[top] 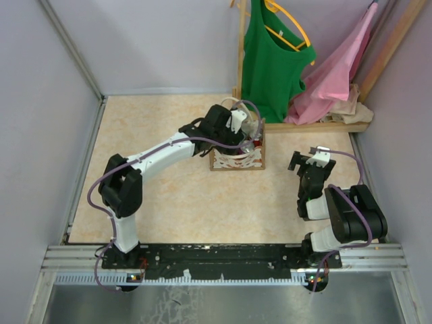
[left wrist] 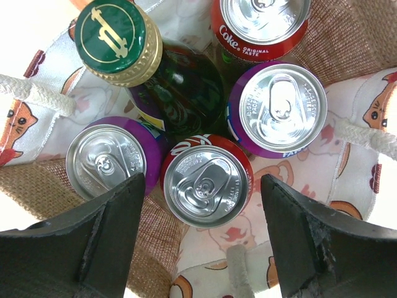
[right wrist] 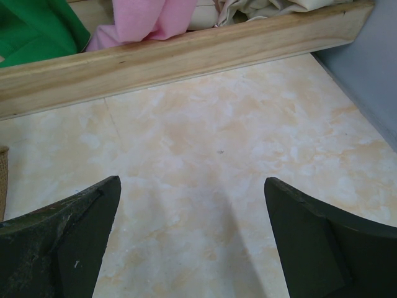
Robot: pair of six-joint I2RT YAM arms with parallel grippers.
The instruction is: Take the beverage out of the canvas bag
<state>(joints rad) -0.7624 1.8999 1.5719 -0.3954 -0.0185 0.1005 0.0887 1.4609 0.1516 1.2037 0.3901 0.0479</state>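
Left gripper (left wrist: 203, 185) spread astride red aluminium cola can (left wrist: 206, 189) inside cream floral canvas bag (top: 237, 162), far centre. Can smooth, slippery, probably heavy; pinch sidewalls under rim. Right gripper (right wrist: 192, 205) spread, idle.

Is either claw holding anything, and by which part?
Neither. The left gripper is open above a red can in the canvas bag; the right gripper is open and empty.

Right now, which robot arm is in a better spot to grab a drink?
Left. The left gripper hangs open over the canvas bag, straddling a red can. The right gripper faces the table, away from the bag.
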